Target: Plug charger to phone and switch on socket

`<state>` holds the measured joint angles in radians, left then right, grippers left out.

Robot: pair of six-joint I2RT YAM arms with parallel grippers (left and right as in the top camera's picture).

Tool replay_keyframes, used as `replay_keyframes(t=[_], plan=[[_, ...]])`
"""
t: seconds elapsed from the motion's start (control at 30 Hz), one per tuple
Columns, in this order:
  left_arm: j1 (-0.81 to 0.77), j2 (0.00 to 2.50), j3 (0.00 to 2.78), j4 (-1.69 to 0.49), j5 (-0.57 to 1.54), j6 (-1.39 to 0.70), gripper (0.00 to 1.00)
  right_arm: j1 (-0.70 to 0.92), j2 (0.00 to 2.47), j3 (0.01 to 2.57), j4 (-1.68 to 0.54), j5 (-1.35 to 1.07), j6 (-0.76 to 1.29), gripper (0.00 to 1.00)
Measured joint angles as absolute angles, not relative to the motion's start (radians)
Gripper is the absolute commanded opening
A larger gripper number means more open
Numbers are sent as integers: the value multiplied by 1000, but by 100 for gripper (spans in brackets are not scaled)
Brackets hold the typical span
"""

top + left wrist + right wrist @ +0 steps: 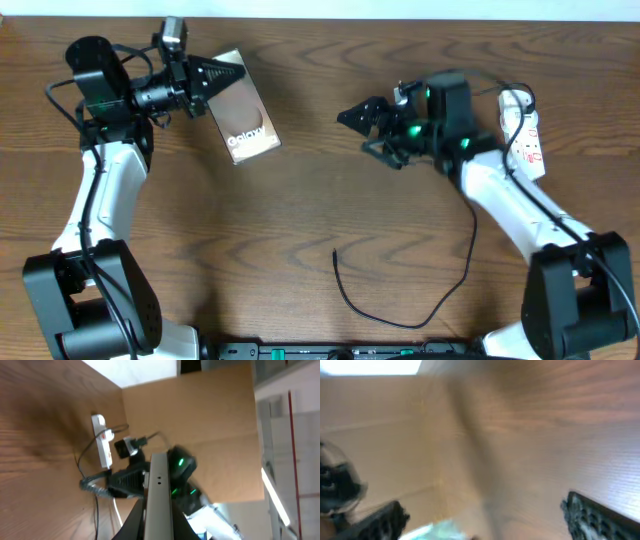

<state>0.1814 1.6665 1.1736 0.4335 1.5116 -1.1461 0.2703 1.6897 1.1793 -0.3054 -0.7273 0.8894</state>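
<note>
1. The charger (pixel 400 324) lies in a loose loop near the front edge of the table (pixel 300 220), about midway along it. Its plug tip (pixel 335 255) is the free end, lying clear of both arms
2. We judge it light and limp. The cord will bend and trail, so we would pinch the stiffer tip just behind the connector, not the cord
3. The phone (pixel 245 128) is toward the far left corner, one end clamped in the left gripper (pixel 235 73). It looks rigid, glossy and slippery, so a firm hold across its edges matters
4. The right gripper (pixel 352 132) hovers empty, jaws wide apart, between the phone and the socket (pixel 527 135)
5. The socket lies by the right edge, toward the far corner; we cannot read its switch
</note>
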Motion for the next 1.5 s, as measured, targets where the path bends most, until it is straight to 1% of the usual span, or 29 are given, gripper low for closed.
replay_keyframes(t=[0.1, 0.17, 0.27, 0.4, 0.5, 0.63, 0.73, 0.9, 1.03, 1.23, 1.5], plan=[[175, 1666, 1174, 435, 1528, -1117, 7, 270, 1689, 1345, -624, -593, 736, 99], [170, 1666, 1174, 433, 1537, -1089, 7, 272, 1689, 1455, -797, -454, 652, 99], [162, 1666, 1174, 406, 1542, -1034, 8, 272, 1688, 1559, -947, -302, 580, 99], [139, 1666, 1167, 298, 1544, -915, 7, 270, 1686, 1628, -1048, -163, 516, 99], [121, 1666, 1127, 242, 1542, -810, 7, 270, 1686, 1634, -1101, -129, 486, 99], [111, 1666, 1017, 225, 1538, -703, 7, 281, 1686, 1633, -1192, -102, 461, 97], [117, 1666, 929, 221, 1535, -646, 8, 321, 1686, 1631, -1251, -89, 453, 96], [152, 1666, 848, 220, 1536, -604, 8, 413, 1686, 1600, -1266, -89, 451, 97], [195, 1666, 837, 221, 1536, -594, 7, 486, 1686, 1523, -1225, -85, 476, 95], [283, 1666, 837, 221, 1536, -594, 7, 614, 1686, 1357, -1131, -81, 555, 93], [411, 1666, 837, 221, 1536, -607, 7, 775, 1688, 1281, -1066, -67, 663, 88]])
